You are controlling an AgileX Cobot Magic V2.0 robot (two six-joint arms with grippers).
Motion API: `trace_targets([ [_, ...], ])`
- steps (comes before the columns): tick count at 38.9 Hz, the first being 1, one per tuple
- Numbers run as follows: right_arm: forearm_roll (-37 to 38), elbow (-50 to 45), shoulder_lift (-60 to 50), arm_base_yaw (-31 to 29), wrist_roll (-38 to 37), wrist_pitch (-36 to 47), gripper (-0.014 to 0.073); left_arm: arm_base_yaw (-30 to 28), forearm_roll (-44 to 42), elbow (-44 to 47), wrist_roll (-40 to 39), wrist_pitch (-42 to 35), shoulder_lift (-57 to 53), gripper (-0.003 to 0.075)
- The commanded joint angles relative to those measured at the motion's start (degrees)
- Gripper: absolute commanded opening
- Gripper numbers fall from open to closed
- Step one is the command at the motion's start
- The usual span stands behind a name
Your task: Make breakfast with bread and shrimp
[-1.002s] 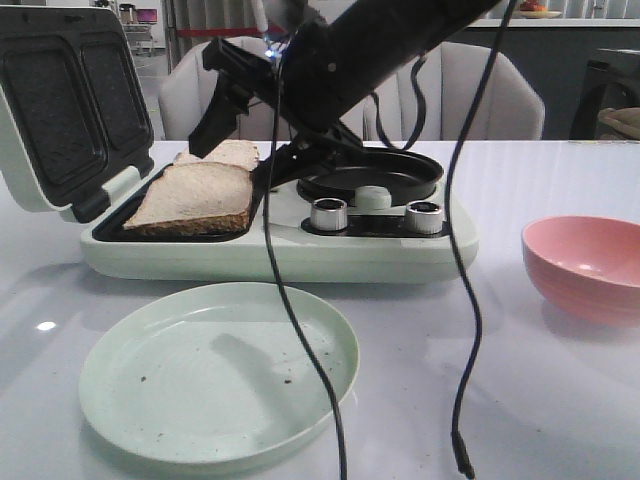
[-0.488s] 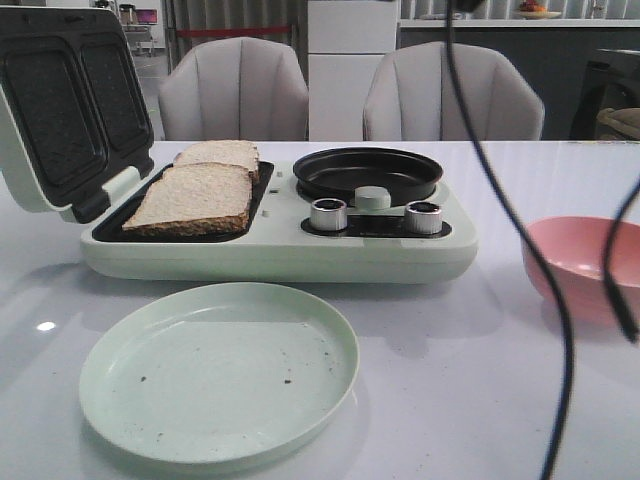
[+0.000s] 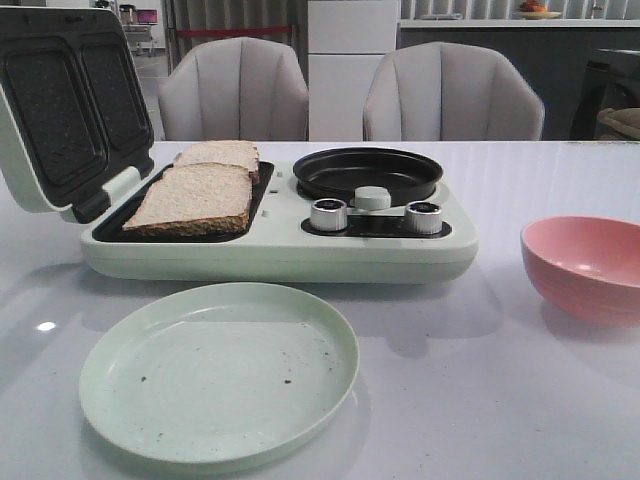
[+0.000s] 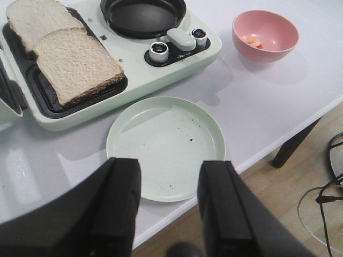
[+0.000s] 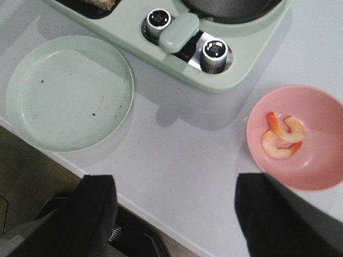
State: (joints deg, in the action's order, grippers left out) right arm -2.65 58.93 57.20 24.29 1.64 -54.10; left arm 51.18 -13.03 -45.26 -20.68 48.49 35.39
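Note:
Two bread slices point(image 3: 195, 195) lie overlapping in the open sandwich maker's point(image 3: 270, 255) left tray, also in the left wrist view point(image 4: 75, 64). Two curled orange-pink shrimp point(image 5: 282, 137) lie in the pink bowl point(image 5: 316, 176); the bowl stands right of the maker point(image 3: 585, 265), and in the left wrist view point(image 4: 278, 45) the shrimp point(image 4: 252, 40) show small. No arm shows in the front view. My left gripper point(image 4: 169, 166) is open and empty, high above the table's front edge over the green plate point(image 4: 166, 147). My right gripper point(image 5: 174, 184) is open and empty, high above the front edge beside the bowl.
A pale-green plate point(image 3: 220, 370) with dark crumbs sits in front of the maker. The maker has a black round pan point(image 3: 368, 172), two silver knobs point(image 3: 328, 214) and a green knob point(image 3: 372, 197); its lid point(image 3: 60, 110) stands open at left. Two chairs point(image 3: 240, 90) stand behind the table.
The black arm that crossed the front view a second ago has lifted out of it, and its dangling cables followed. Bread, plate and bowl have not moved.

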Motion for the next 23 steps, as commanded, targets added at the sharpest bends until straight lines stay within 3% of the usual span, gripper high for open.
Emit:
trace_targets([
  [1,0.36,-4.97,-6.52,-0.16,-0.28,6.44,0.0568,0.41,-1.0,-1.61,-0.16,-4.31,-0.02,0.0328],
  [11,0.36,-15.83,-17.24,-0.16,-0.28,8.4,0.0568,0.41,-1.0,-1.61,-0.16,-4.31,-0.02,0.0328],
  [23,-0.82,-16.8,-19.72,-0.16,-0.28,7.65,0.0568,0.3,-1.5,-1.61,-0.16,0.7,0.08,0.0327],
])
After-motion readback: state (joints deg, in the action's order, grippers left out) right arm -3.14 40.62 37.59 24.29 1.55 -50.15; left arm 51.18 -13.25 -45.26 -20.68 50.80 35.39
